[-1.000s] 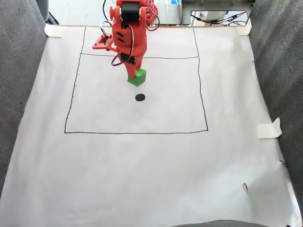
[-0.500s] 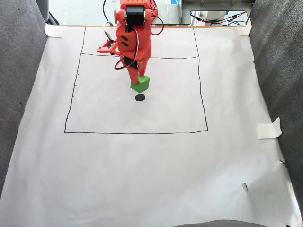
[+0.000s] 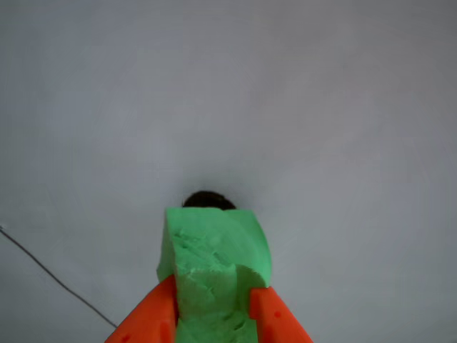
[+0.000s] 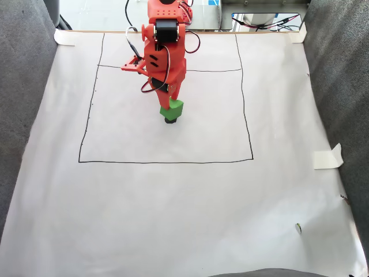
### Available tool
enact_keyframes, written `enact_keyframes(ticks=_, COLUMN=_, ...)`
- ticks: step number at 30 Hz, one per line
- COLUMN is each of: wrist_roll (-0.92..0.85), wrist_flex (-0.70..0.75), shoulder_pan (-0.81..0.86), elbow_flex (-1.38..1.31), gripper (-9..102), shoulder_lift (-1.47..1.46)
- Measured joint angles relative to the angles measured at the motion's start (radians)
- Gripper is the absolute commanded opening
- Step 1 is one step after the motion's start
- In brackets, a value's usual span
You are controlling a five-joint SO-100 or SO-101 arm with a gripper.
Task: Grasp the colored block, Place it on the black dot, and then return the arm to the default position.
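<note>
1. Paper sheet (image 4: 173, 202) w/ drawn square covers the table; dot sits mid-square.
2. Arm (image 4: 164, 55) reaches over dot.
3. Fingers (image 3: 213, 321) clenched on green block (image 3: 214, 264).
4. Block over dot (image 3: 207, 201), mostly hiding it.
5. Risk: letting go off-centre; foam may tip, leaving dot exposed.

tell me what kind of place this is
Likely a home-made robot test bench: white paper taped down with a hand-drawn square, an orange arm holding a green block, cables behind.

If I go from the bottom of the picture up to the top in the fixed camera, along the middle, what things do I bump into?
White paper → drawn black line → green block, held over the black dot → orange gripper → arm.
</note>
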Motion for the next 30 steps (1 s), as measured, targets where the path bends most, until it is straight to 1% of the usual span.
enact_keyframes(ticks=10, wrist_roll=0.008, wrist_flex=-0.005, shoulder_pan=0.002, elbow_flex=0.000, gripper=0, shoulder_lift=-0.038)
enact_keyframes(ticks=20, wrist_roll=0.008, wrist_flex=-0.006, shoulder_pan=0.005, elbow_flex=-0.057, gripper=0, shoulder_lift=-0.080)
enact_keyframes(ticks=30, wrist_roll=0.026, wrist_flex=-0.058, shoulder_pan=0.020, elbow_flex=-0.058, gripper=0, shoulder_lift=-0.089)
